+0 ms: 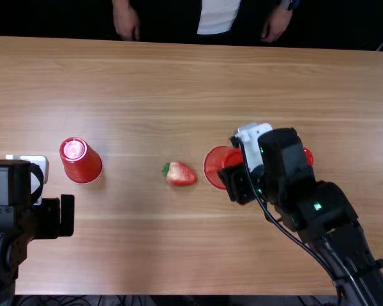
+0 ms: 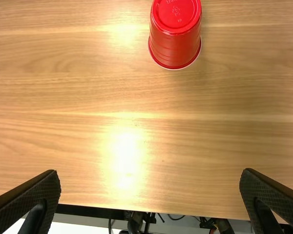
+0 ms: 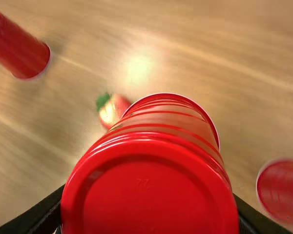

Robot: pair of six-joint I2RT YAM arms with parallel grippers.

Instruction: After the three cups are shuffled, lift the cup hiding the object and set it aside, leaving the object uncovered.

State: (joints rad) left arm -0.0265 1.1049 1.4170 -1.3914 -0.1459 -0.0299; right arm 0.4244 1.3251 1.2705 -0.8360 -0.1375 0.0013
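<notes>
Strawberry uncovered, one cup gripped.
The left gripper (image 2: 149, 185) is spread wide with nothing held, near the upside-down left cup (image 1: 80, 160). The strawberry (image 1: 180, 173) lies bare at mid-table. Just right of it, a red cup (image 1: 216, 167) is clamped, tilted, by the right gripper (image 1: 236, 173). A third cup (image 1: 307, 157) is partly hidden behind that arm. The light brown wooden table (image 1: 191, 83) is lit with glare.

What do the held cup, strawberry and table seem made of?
Held cup: likely thin plastic, glossy red, ridged wall. Strawberry: possibly a plastic toy, smooth red with green cap; hard to tell. Table: wood or wood-look laminate, light brown grain, semi-gloss glare.
</notes>
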